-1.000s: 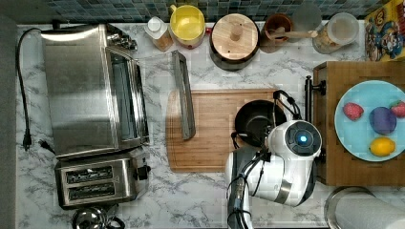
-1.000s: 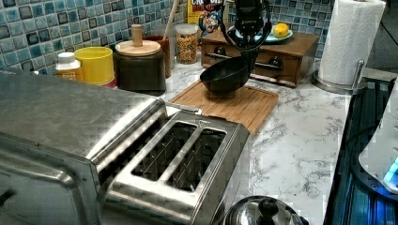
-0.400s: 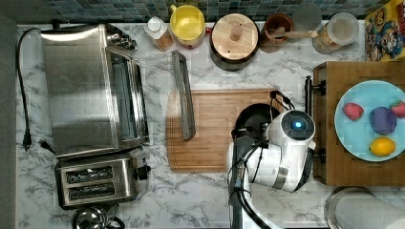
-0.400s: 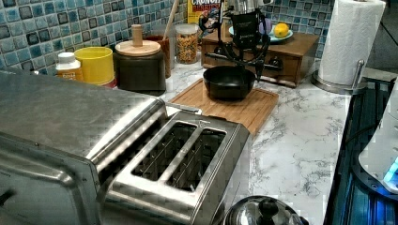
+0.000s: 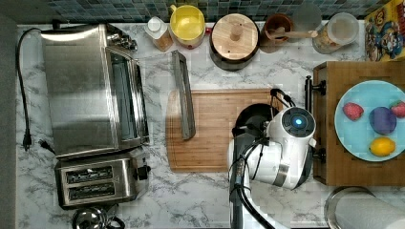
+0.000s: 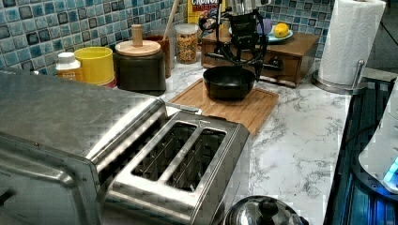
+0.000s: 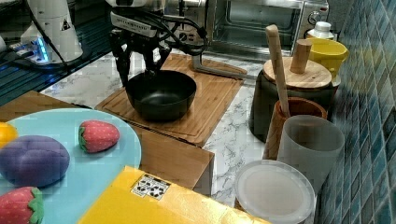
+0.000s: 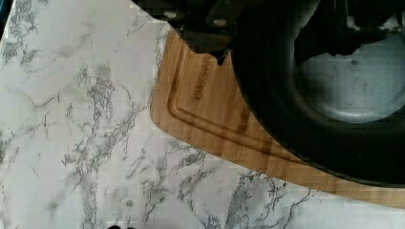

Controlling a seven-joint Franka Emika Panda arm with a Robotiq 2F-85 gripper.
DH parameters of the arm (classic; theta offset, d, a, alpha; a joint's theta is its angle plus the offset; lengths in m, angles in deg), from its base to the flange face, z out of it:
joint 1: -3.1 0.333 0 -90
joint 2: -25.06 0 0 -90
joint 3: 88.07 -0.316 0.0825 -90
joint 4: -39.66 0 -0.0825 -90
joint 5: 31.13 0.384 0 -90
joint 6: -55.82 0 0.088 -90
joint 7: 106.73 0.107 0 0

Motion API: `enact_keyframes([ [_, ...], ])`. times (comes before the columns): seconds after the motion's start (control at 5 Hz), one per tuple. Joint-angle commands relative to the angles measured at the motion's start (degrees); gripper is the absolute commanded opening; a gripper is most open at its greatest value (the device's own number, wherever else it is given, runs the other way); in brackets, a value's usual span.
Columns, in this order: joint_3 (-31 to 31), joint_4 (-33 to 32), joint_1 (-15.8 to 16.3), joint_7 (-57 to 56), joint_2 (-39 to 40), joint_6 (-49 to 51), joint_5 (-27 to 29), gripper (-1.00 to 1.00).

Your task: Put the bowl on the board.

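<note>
Black bowl [image 7: 161, 96] sits on the wooden cutting board [image 5: 210, 129], gripper [image 7: 136, 70] at its rim.

In the right view the bowl rests upright on the board, toward the end nearest the wooden tray [image 5: 334, 162] that carries a blue plate [image 5: 358, 138] of toy fruit. The gripper's dark fingers [image 7: 122, 63] straddle the bowl's rim on the right view's left, one outside the wall and one seemingly inside; they look slightly spread rather than pinching, though the dark-on-dark contact is hard to read. In the left view the bowl [image 6: 229, 82] stands flat on the board [image 6: 256, 105].
</note>
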Motion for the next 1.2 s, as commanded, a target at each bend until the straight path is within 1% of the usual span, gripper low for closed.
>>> enact_keyframes([
  [0.2,-0.9,8.6,0.9,-0.8,-1.4,3.3,-0.4,0.0],
  [0.8,-1.9,8.6,-0.1,-0.7,-1.4,3.3,-0.5,0.0],
  [1.2,-1.7,8.6,0.1,-0.7,-1.4,3.3,-0.4,0.0],
])
